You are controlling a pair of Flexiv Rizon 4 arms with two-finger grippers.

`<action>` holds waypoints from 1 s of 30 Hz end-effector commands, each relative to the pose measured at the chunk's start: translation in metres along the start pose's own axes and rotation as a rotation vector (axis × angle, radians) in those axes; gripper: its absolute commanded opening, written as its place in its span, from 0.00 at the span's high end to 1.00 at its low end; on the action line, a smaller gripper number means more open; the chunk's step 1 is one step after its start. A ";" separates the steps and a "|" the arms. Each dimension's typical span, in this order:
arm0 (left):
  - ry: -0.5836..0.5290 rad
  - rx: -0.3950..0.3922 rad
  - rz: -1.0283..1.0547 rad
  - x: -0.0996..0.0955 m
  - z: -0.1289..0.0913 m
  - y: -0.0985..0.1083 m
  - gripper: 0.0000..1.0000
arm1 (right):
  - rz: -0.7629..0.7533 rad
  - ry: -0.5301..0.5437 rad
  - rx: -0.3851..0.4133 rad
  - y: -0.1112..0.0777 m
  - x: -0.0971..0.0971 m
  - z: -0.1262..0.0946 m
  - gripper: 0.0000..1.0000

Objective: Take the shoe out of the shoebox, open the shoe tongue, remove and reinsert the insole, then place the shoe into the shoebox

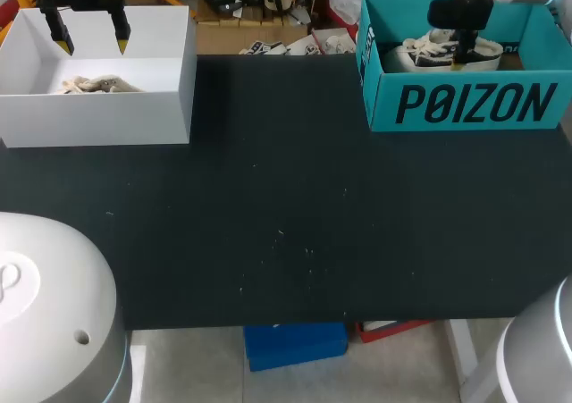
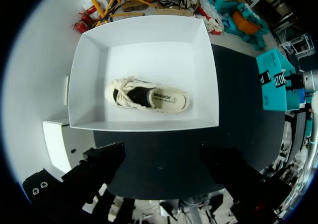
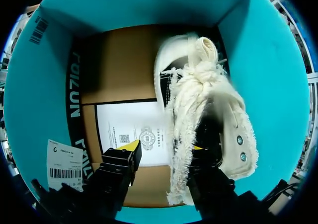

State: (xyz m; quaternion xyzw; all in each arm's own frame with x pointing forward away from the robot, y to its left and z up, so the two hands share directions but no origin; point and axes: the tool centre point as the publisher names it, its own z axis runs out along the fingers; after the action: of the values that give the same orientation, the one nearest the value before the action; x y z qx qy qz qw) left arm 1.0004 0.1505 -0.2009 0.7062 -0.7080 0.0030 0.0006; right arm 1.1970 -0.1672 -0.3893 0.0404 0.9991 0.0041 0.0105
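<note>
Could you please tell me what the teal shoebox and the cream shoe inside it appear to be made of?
The teal rectangular shoebox looks like printed cardboard with a matte finish: its bare brown floor shows inside. The cream frayed-edged shoe in it seems to be canvas or a similar woven cloth, judging by its fuzzy, fraying edges, with small metal-looking eyelets.

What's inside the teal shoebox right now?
The teal shoebox holds a cream shoe, a printed sheet on its cardboard floor, and the right hand straddling the shoe's frayed edge. The floor under the shoe is covered.
</note>
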 end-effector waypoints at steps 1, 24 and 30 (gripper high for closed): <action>-0.002 -0.002 -0.001 0.000 -0.001 0.000 0.00 | -0.003 0.016 0.000 0.002 -0.008 0.011 0.59; -0.002 -0.002 -0.001 0.000 -0.001 0.000 0.00 | -0.026 -0.011 0.022 0.004 -0.021 0.014 1.00; -0.002 -0.002 -0.001 0.000 -0.001 0.000 0.00 | -0.002 -0.032 0.030 -0.003 -0.017 -0.004 1.00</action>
State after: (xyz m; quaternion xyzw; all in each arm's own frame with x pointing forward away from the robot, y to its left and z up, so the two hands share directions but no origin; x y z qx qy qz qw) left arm 1.0004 0.1505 -0.2009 0.7062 -0.7080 0.0030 0.0006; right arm 1.2167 -0.1697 -0.3969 0.0380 0.9989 -0.0095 0.0259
